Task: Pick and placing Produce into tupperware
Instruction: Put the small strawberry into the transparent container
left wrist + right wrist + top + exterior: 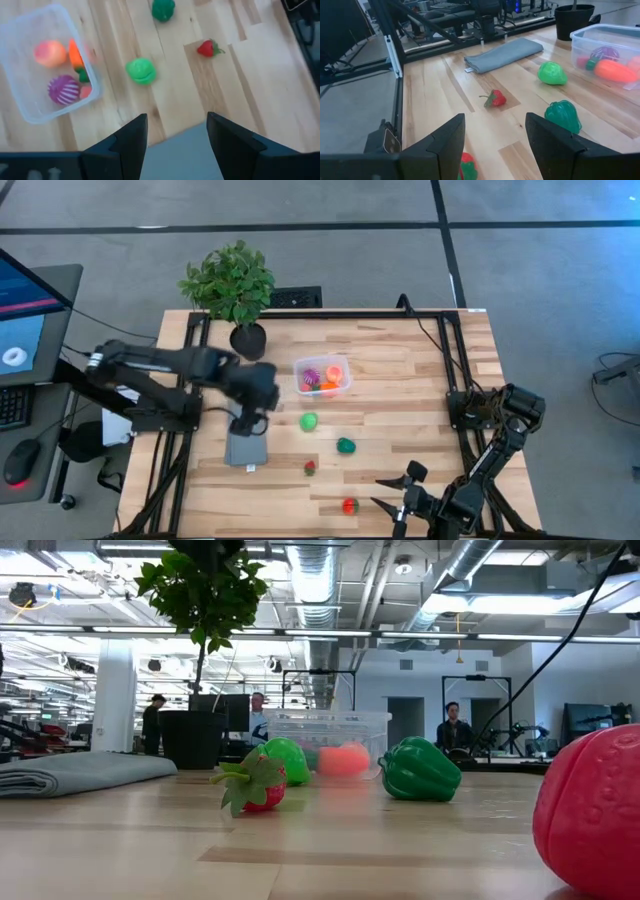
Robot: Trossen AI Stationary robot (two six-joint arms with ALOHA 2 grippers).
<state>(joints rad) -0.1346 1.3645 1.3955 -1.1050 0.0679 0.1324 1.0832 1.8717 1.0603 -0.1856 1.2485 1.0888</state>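
Note:
The clear tupperware (323, 377) stands mid-table and holds purple, orange, peach and pink toys (64, 89). On the table lie a light green toy (309, 421), a dark green pepper (345, 445), a small strawberry (310, 468) and a red toy (348, 505). My left gripper (250, 423) hovers open above the grey cloth (247, 448), left of the tub (30, 60). My right gripper (385, 492) is open near the table's near edge, just right of the red toy (466, 167), which shows low between its fingers.
A potted plant (235, 290) stands at the far edge, left of the tub. The grey cloth (505, 54) lies flat left of the loose toys. Black frame rails (455, 360) run along the table's sides. In the low view, people stand in the room behind.

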